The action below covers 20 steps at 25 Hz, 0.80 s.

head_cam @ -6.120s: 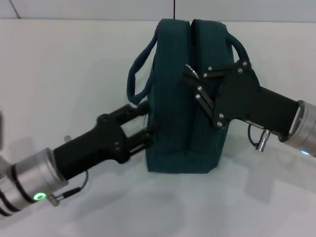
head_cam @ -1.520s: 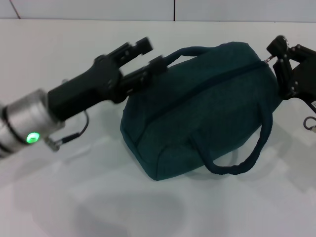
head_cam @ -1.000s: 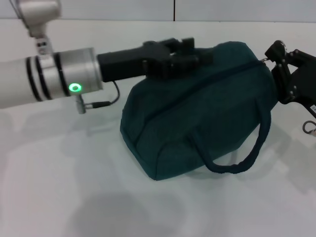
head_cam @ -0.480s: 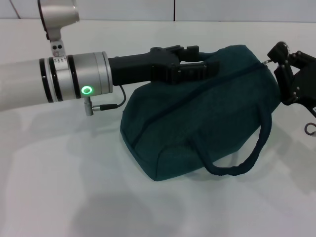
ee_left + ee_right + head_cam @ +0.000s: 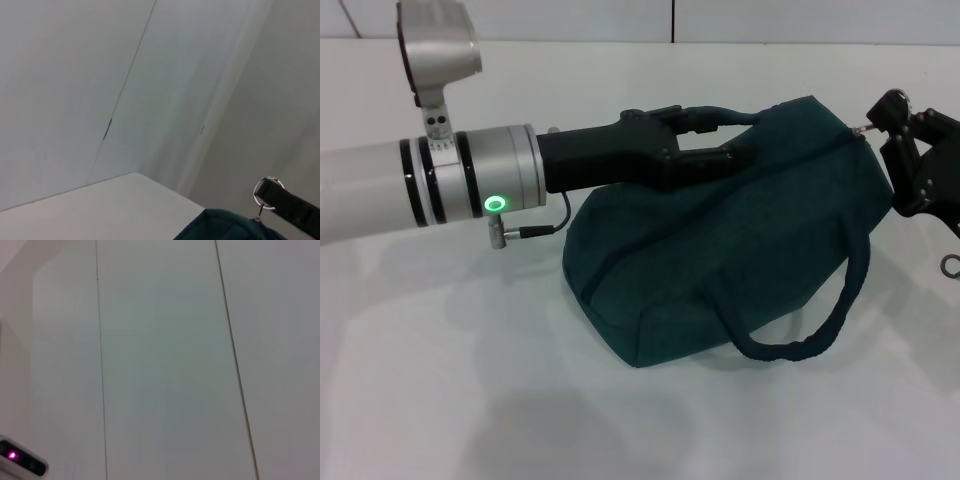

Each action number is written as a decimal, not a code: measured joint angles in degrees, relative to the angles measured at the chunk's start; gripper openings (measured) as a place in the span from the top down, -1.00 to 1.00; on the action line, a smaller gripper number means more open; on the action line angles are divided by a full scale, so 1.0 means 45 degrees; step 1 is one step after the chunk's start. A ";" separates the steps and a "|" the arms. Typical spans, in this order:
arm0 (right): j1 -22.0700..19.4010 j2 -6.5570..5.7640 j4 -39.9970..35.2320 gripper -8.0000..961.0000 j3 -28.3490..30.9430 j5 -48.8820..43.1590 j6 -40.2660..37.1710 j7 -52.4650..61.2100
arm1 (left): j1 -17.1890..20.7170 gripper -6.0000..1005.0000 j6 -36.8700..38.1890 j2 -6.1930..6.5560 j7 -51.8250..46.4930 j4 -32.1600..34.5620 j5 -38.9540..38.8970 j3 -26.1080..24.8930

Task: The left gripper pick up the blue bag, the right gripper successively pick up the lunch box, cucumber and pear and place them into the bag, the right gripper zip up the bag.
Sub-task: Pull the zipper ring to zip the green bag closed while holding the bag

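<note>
while the blue bag [image 5: 720, 260] is lying on its side on the white table [image 5: 470, 380], its zipper is looking fully closed and no lunch box, cucumber or pear is showing outside, so i'm judging the task nearly done. the left gripper [image 5: 745, 140] is reaching along the upper handle [image 5: 715, 115]; its jaws' grip i cannot tell. the right gripper [image 5: 892, 122] is pinching the zipper pull [image 5: 860, 128] at the bag's far end.
</note>
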 joint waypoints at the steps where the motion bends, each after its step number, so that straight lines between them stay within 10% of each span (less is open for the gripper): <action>1: 0.0000 0.0000 -0.0003 0.95 0.0000 0.0001 -0.0002 0.0066 | 0.0023 -0.74 0.0006 -0.0005 0.0100 -0.0044 -0.0015 0.0000; 20: -0.0094 -0.0002 0.0024 0.95 0.0100 0.0048 -0.0192 0.0504 | 0.0467 0.41 0.0526 0.0003 0.4013 -0.1492 -0.1817 0.0026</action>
